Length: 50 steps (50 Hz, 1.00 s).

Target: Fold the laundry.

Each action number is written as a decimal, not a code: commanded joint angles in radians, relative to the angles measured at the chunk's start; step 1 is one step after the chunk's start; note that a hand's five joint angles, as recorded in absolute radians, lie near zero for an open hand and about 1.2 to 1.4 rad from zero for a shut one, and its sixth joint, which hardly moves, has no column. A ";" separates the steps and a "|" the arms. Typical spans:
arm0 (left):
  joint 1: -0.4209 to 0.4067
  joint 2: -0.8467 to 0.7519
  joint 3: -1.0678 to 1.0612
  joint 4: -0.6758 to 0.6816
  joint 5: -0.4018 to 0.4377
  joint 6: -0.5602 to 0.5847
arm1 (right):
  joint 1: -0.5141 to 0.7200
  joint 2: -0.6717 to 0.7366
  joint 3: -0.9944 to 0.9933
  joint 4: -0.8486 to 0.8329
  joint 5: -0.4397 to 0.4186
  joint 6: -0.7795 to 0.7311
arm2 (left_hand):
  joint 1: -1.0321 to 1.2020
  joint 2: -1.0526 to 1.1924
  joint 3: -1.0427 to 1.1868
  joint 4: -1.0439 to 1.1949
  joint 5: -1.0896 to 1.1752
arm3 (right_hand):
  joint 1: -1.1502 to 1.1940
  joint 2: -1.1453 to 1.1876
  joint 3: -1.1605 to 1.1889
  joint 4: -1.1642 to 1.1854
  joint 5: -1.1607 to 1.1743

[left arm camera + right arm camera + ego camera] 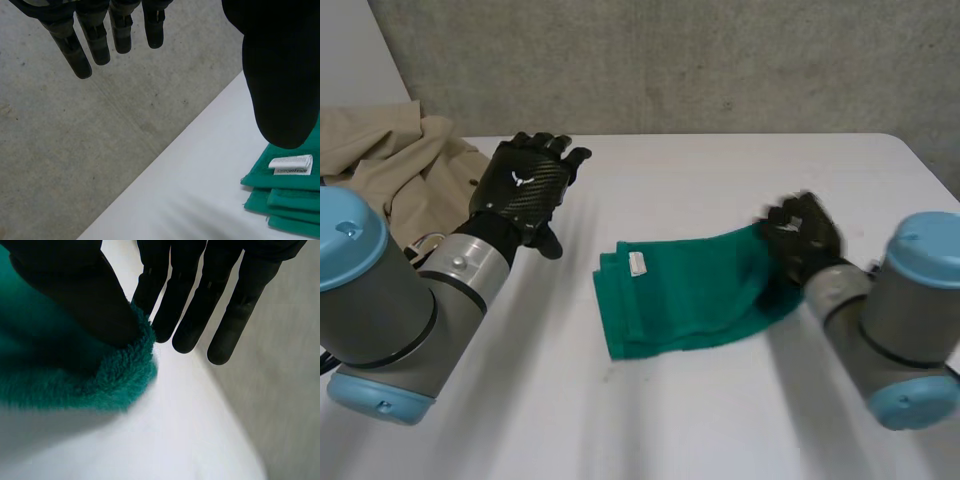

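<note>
Closest in: left arm (380,310) and right arm (910,320), flanking a green towel (690,290) on the white table (720,170). Got the towel folded into stacked layers, white label (637,264) facing up near its far left corner. Reading right hand (805,235) as clamped on the towel's right edge: thumb (75,295) pressed onto the fuzzy hem against the first of the straight fingers (225,315), with that edge lifted off the table. Seeing left hand (520,190) clear of the towel, off its far left corner, raised above the table, holding nothing, fingers straight and slightly spread. From the left wrist: same label and the layered corner of the towel just past that hand's thumb. Beige garment (400,165) bunched well left of the towel, beyond the left hand. Concrete wall (670,60) behind the towel's far side, past the table edge. Rest of the towel flat, layers stepped along the left edge.
</note>
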<state>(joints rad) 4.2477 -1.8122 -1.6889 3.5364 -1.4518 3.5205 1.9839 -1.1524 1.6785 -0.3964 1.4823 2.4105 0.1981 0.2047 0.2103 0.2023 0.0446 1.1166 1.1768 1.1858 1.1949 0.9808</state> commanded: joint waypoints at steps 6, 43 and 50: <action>-0.002 0.007 0.002 -0.001 -0.009 -0.002 | 0.338 0.207 -0.121 0.017 -0.280 -0.028 | -0.024 -0.030 -0.036 -0.028 -0.045 | 0.280 0.219 0.210 0.201 0.241; -0.242 -0.605 0.634 -0.557 -0.251 -0.227 | 0.047 0.428 -0.652 0.691 -0.146 0.578 | 0.042 0.035 0.030 0.038 0.021 | -0.942 -1.002 -1.011 -1.020 -0.981; -0.207 -0.526 0.604 -0.600 -0.237 -0.229 | 0.038 0.349 -0.608 0.662 -0.031 0.457 | 0.036 0.029 0.024 0.032 0.015 | -0.935 -0.995 -1.004 -1.013 -0.973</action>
<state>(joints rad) 4.0182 -2.4107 -1.0580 2.9613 -1.7044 3.2925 2.0277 -0.7317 1.0315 0.2944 1.3600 2.9517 0.2013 0.2048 0.2104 0.2043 0.0446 0.2243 0.2101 0.2072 0.2069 0.0420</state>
